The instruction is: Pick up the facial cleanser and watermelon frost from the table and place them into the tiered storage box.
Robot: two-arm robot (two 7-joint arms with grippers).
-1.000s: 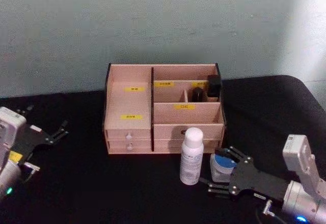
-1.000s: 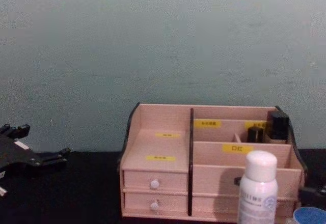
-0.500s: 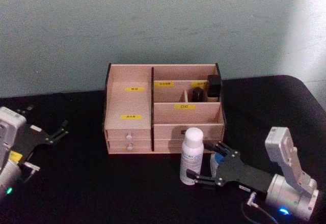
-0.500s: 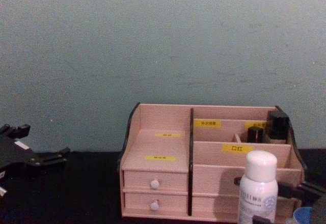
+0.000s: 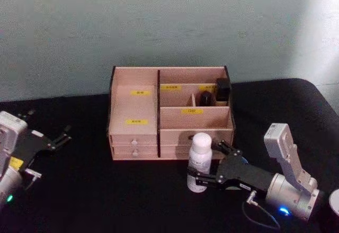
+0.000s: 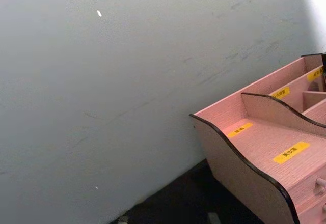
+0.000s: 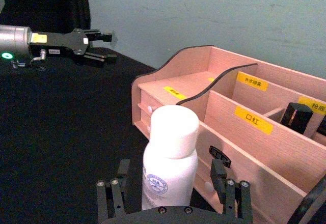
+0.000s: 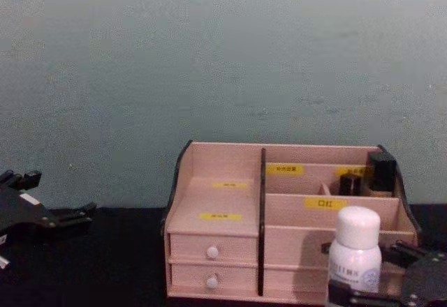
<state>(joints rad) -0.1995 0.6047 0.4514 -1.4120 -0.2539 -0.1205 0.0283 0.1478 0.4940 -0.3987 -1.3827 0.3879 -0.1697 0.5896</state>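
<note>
**White bottle straddled by right gripper, in front of the box**

White bottle point(image 5: 201, 153) with white cap, upright on the black table point(image 5: 106, 196). Stands just in front of the tiered storage box point(image 5: 135, 106), at its right half, by the lower drawer front. Printed label with a round emblem faces the right wrist camera. Cannot tell from the label which product it is.

Right gripper point(image 5: 205, 165) low over the table, reaching in from the right. Its jaws are spread, one finger point(image 7: 220, 172) on each side of the bottle's body; a sliver of gap shows on both sides, so no pinch yet.

Box sits at the rear centre of the table against the pale wall. Stepped left section with two white-knobbed drawers point(image 5: 134, 142) below; yellow labels on the tiers. Dark upright items point(image 5: 222, 90) in the back right compartments.

Left gripper point(image 7: 113, 46) far off at the table's left edge, jaws apart, holding nothing.
</note>
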